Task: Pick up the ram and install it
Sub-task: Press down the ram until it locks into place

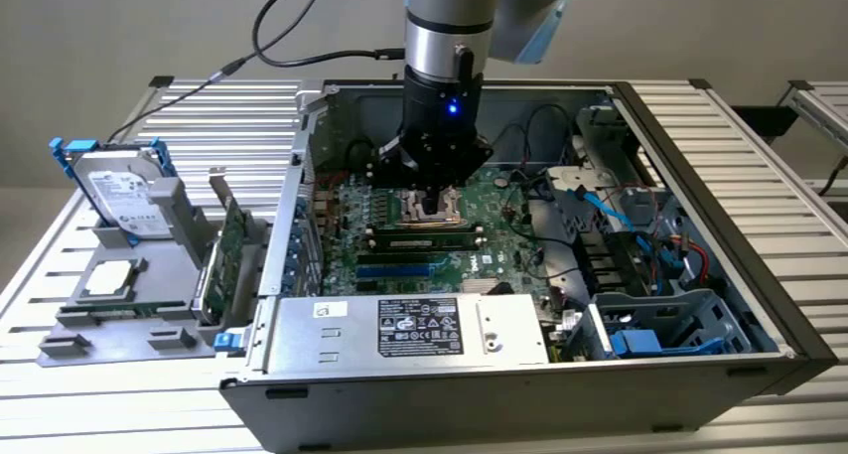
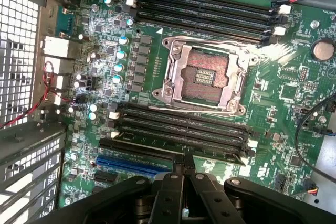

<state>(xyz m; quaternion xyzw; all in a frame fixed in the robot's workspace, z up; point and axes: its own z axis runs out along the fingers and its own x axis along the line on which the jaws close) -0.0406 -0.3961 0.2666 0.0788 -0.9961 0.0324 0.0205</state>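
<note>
1. We see the ram, a long thin green circuit-board stick with dark chips [image 1: 424,241], lying along a memory slot on the green motherboard [image 1: 497,237], just below the CPU socket.
2. The black gripper [image 1: 436,200] hangs just above the stick, its fingers [image 2: 184,174] pressed together and holding nothing.
3. In the wrist view the silver square CPU socket [image 2: 202,74] sits between two banks of black memory slots [image 2: 178,127].
4. The open dark computer case [image 1: 742,235] rests on the slatted metal bench [image 1: 79,414]; a silver hard drive with blue rails [image 1: 119,191] stands near the bench's edge at the exterior view's left.
</note>
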